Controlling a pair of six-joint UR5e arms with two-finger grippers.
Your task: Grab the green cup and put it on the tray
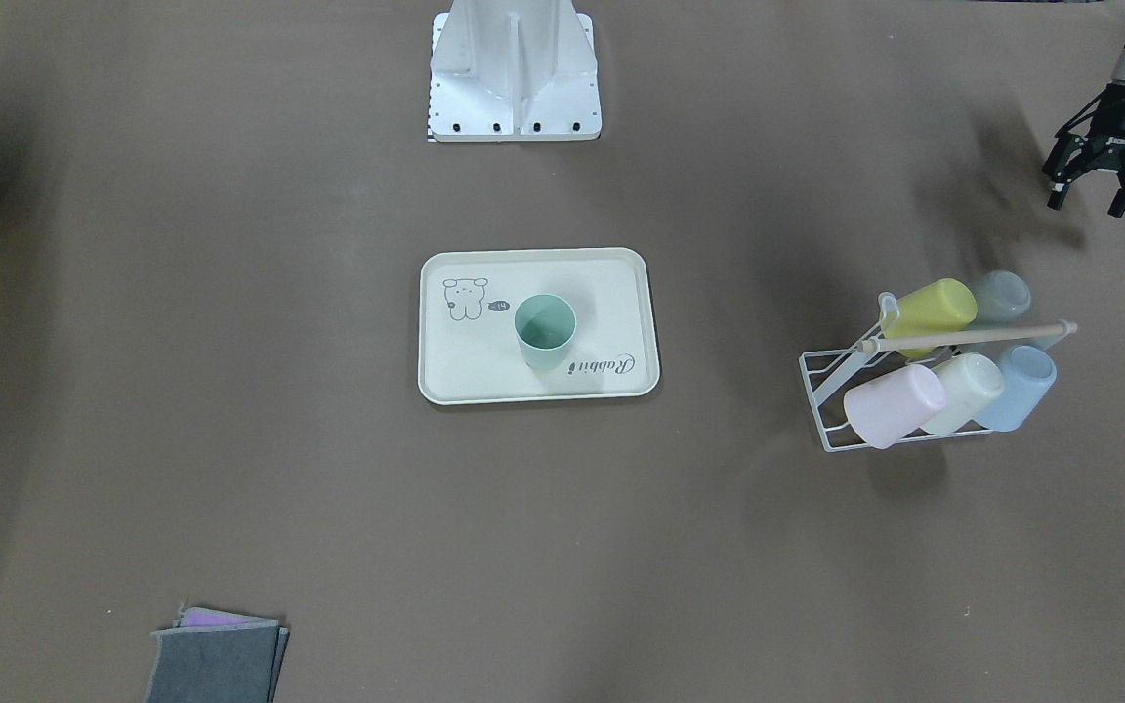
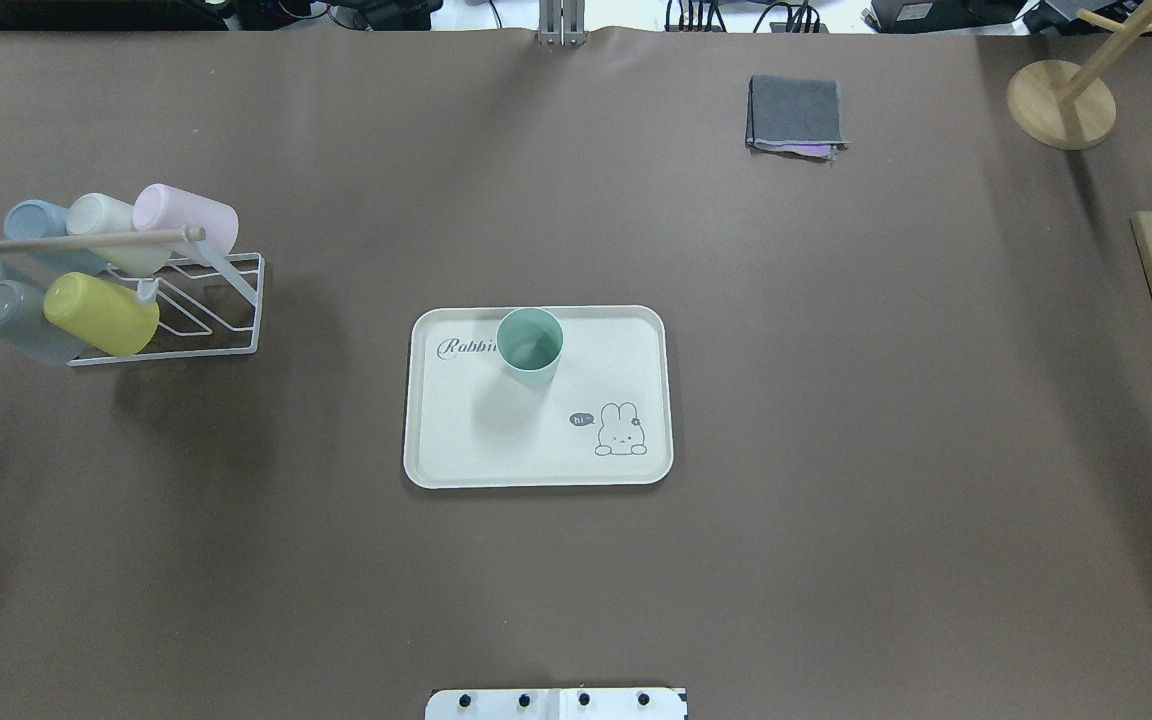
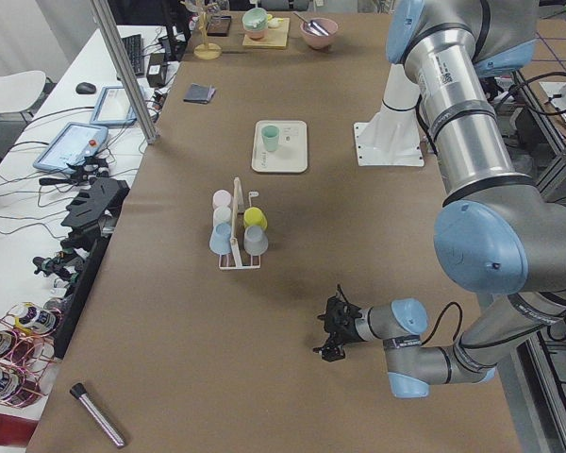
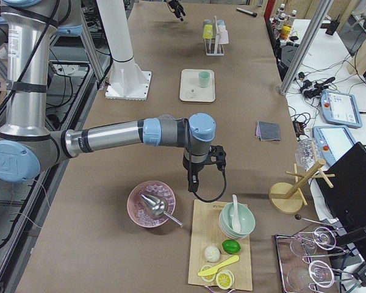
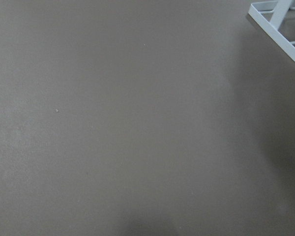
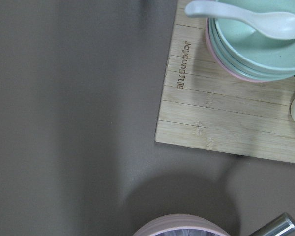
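Note:
The green cup (image 1: 544, 330) stands upright, mouth up, on the cream tray (image 1: 611, 283) at the table's middle. Cup (image 2: 530, 345) and tray (image 2: 536, 455) also show in the overhead view, the cup near the "Rabbit" print. My left gripper (image 1: 1088, 205) is open and empty. It hangs above the table beyond the cup rack, far from the tray. It shows small in the exterior left view (image 3: 330, 344). My right gripper (image 4: 194, 182) shows only in the exterior right view, above the table near the pink bowl. It is open.
A white wire rack (image 1: 821, 391) holds several cups: yellow-green (image 1: 929, 308), grey, pink, cream and blue. A folded grey cloth (image 2: 796, 112) lies far off. A wooden board (image 6: 236, 108) carries stacked bowls with a spoon (image 6: 255, 44). A pink bowl (image 4: 151, 204) sits beside it.

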